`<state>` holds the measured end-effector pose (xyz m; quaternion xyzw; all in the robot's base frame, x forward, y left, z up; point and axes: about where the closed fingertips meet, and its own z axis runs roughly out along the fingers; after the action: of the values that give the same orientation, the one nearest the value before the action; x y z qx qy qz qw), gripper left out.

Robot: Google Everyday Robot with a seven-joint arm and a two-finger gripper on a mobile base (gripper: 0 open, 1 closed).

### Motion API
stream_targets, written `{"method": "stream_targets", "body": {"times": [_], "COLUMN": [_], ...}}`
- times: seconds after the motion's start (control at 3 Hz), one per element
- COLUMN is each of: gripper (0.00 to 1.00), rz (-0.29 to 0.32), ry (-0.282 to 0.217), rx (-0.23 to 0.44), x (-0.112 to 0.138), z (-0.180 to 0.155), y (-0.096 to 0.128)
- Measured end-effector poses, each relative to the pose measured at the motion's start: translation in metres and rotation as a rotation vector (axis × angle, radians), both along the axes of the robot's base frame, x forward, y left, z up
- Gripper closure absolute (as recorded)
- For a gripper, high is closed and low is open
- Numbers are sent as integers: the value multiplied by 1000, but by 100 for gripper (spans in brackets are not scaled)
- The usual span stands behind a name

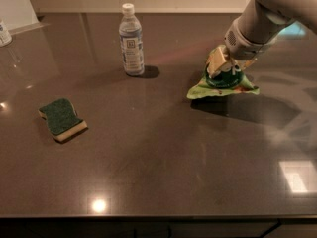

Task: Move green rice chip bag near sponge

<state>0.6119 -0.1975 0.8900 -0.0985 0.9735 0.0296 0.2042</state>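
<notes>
Tan finger pads [216,62] of my gripper [225,67] are over the top of the green rice chip bag [221,85], opening above the crinkly pouch at the right side of the dark counter [158,157]. The bag is directly beneath the claw, its light-green bottom edge fanned out wide and its dark green circle partly covered by the fingers. A shadow lies on the counter just under it, on the near side. I cannot tell whether the bottom edge touches the surface. Up and to the right of the claw, the grey arm [277,9] slopes away to the frame's top corner. Left of the claw, and a little farther back, a clear water bottle [131,39] with a white cap stands upright, apart from the bag. Far to the left of the claw and nearer the front edge, the sponge [62,119] lies flat, dark green scrub side up over its pale yellow foam, well apart from the bag, with open counter between them.
</notes>
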Motion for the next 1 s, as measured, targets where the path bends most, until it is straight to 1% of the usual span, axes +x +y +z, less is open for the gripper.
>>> {"method": "stream_targets", "body": {"times": [0.33,0.67,1.0], "gripper": [36,42,64], "rz": [25,47,67], "ry": [-19,-18,-14], "rx": [13,36,54], "x": [-9,-18,-25], "z": [10,17,21], "y": [8,18,26]}}
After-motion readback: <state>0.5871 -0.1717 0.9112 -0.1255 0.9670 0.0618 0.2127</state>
